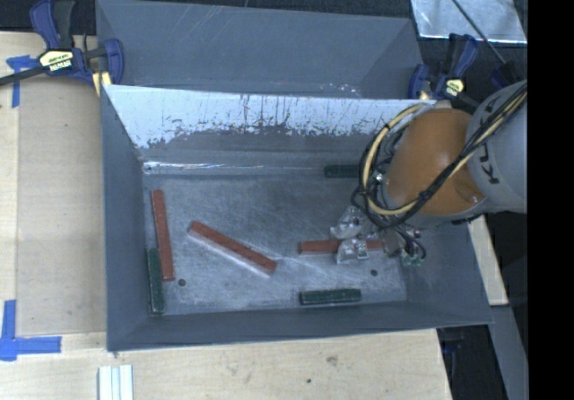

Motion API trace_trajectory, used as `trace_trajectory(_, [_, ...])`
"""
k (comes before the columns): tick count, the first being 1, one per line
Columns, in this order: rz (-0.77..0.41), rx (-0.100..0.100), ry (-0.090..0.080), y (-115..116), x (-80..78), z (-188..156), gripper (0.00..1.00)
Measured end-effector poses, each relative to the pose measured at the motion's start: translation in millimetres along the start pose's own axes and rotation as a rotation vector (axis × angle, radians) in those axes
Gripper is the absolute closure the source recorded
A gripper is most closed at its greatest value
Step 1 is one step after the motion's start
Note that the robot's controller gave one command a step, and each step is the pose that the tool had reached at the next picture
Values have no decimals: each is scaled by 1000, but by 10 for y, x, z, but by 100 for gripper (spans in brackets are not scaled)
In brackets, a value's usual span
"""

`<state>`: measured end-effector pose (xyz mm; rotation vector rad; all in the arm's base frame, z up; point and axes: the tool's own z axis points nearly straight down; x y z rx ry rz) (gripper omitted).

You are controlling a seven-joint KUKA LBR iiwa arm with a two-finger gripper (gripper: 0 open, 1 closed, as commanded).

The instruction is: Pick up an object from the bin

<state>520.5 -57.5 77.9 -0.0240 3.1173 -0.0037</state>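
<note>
The grey metal bin [260, 57] has a scuffed floor with a few thin bars lying about. At about four o'clock on the floor the gripper [353, 242] sits low over a short red-brown bar [314, 247], which lies flat and pokes out from beneath it toward nine o'clock (whether the gripper is parted or closed on it I cannot tell). A front green bar [330, 297] lies near, at six o'clock of the gripper. A long red-brown bar [231, 247] lies slantwise at mid-floor. Along the nine o'clock wall lie a side red-brown bar [160, 228] and a side green bar [155, 280]. A back green bar [341, 171] rests at one o'clock.
</note>
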Motion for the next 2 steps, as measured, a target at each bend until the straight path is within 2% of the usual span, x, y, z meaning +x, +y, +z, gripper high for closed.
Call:
trace_trajectory(1, [0,0,0,0,0,0,100])
trace_trajectory(2, [43,-1,12,34,-70,-1805,100])
